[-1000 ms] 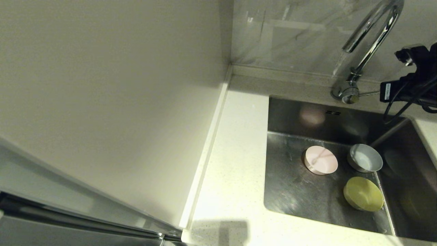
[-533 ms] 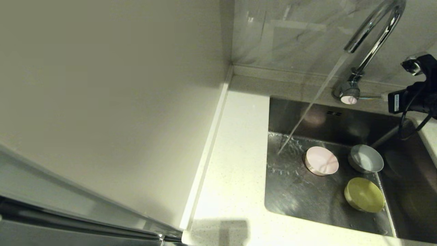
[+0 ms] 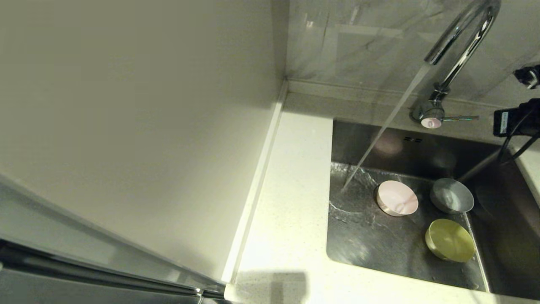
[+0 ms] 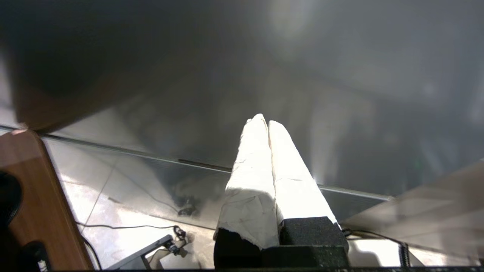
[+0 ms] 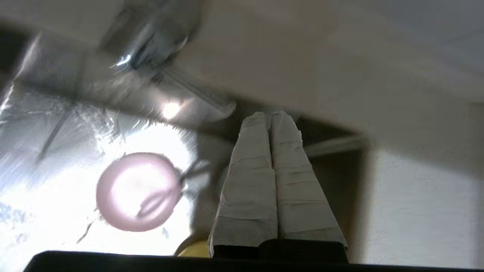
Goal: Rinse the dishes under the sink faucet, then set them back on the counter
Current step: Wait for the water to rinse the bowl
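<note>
the three dishes sit in the sink at the lower right of the head frame, where they were a second ago: the pink bowl nearest the left wall of the basin, the grey bowl just to its right, the yellow-green bowl below them, all three apart from one another and mouths up, tilted slightly. what has changed is the water: a second ago only a faint trickle left the sink faucet, now a full stream slants down and left from the spout and lands on the basin floor just left of the pink bowl, spreading ripples. the faucet's gooseneck rises toward the upper right, its thin lever pointing right. the right claw, fingers pressed together and holding nothing, has drawn back from the lever toward the right edge of the frame. the left claw is likewise closed and empty, out of the head frame. the white surface runs left of the sink.
</note>
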You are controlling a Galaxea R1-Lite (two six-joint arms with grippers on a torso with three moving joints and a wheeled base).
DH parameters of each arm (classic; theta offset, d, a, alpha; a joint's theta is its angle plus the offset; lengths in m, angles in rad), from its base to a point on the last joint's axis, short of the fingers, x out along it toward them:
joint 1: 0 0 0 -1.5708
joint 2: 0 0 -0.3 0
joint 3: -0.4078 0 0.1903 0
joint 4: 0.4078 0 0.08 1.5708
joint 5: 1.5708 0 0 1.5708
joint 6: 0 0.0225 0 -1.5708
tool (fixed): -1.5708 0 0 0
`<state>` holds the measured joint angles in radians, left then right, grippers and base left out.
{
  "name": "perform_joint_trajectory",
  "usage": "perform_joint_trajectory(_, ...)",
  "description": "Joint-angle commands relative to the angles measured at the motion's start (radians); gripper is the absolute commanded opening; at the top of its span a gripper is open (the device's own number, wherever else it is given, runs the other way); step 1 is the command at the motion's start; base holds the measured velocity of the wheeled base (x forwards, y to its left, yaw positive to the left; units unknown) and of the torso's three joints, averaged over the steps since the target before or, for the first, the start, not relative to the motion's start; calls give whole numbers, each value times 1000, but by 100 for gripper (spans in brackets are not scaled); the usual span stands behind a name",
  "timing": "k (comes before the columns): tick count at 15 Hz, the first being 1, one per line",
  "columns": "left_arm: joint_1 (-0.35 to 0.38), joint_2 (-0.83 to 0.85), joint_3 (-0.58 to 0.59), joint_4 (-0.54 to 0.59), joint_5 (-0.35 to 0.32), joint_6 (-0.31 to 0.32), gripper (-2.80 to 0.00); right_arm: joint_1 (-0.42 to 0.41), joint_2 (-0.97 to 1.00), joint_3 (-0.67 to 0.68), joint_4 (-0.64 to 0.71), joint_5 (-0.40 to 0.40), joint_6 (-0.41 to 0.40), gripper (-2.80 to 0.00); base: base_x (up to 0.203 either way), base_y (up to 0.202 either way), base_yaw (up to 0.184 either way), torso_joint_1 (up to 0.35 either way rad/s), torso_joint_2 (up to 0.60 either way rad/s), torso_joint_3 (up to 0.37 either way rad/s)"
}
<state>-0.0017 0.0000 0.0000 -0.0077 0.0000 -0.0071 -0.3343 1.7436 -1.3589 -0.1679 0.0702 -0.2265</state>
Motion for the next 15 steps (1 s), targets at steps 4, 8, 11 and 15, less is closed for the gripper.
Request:
perform_joint_trajectory(4, 0, 0, 3, 0, 0, -1, -280, -60, -126, 24, -108, 0, 57, -280, 0, 0, 0, 0, 0, 0)
perform_joint_trajectory(8, 0, 0, 3, 0, 0, -1, -280, -72, -307, 116, -110, 6, 143, -280, 0, 0, 0, 0, 0, 0)
perform_joint_trajectory(11, 0, 0, 3, 0, 0, -1, -280, -76, -499, 302, -124, 29, 160, -280, 0, 0, 0, 0, 0, 0)
perform_joint_trajectory(15, 0, 0, 3, 0, 0, -1, -280, 6, -746, 599, -124, 82, 84, -280, 0, 0, 0, 0, 0, 0)
